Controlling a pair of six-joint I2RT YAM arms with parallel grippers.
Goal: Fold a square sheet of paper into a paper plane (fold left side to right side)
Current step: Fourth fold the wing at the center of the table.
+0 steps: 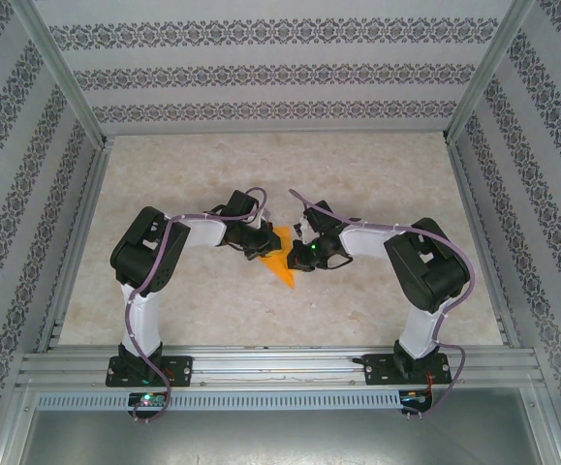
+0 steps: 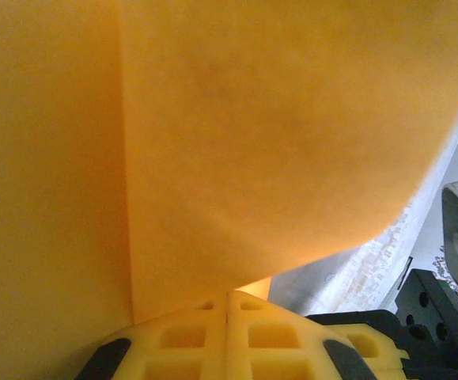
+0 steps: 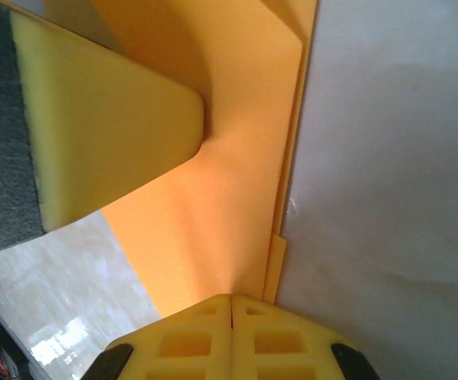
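Two claws, left gripper (image 2: 227,302) and right gripper (image 3: 232,302), clenched on paper plane (image 1: 282,268); overhead, they hide its upper part.

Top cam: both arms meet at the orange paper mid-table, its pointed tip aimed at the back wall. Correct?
Not quite. The top external view shows the pointed tip of the orange paper aimed toward the arm bases, not the back wall. The rest holds.

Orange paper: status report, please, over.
Grippers: left gripper and right gripper both shut on the orange paper. Paper folded to a pointed shape. Nothing seen blocking.
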